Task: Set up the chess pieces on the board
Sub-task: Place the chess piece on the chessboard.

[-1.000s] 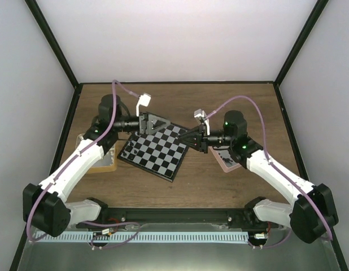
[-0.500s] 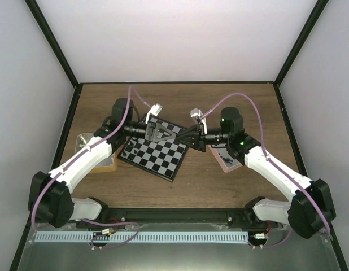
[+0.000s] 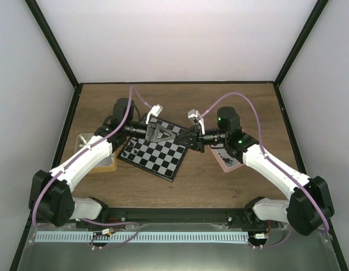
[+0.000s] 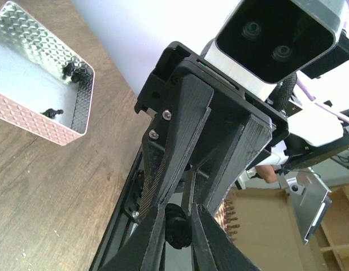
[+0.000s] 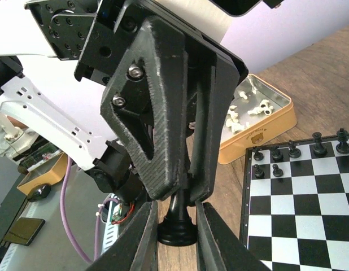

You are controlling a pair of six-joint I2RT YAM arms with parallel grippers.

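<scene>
Above the far side of the board (image 3: 157,155) my two grippers meet tip to tip around one black chess piece. In the right wrist view my right gripper (image 5: 175,210) is shut on that piece's round base (image 5: 175,231), while the left gripper's fingers (image 5: 157,113) clamp its stem from above. In the left wrist view my left gripper (image 4: 177,213) is shut on the piece's head (image 4: 177,227), and the right gripper's fingers (image 4: 186,130) reach in from beyond. Several black pieces (image 5: 287,153) stand on the board's (image 5: 310,214) left edge.
A pink tray (image 4: 27,116) holds a few black pieces (image 4: 73,69); it lies right of the board (image 3: 228,159). A tan tray (image 5: 259,132) with cream-white pieces (image 5: 245,110) sits left of the board, partly under my left arm (image 3: 101,161).
My left arm swung right until its gripper met the right gripper over the board, and its jaws closed on the black piece. The right gripper shifted slightly left, still holding the piece.
</scene>
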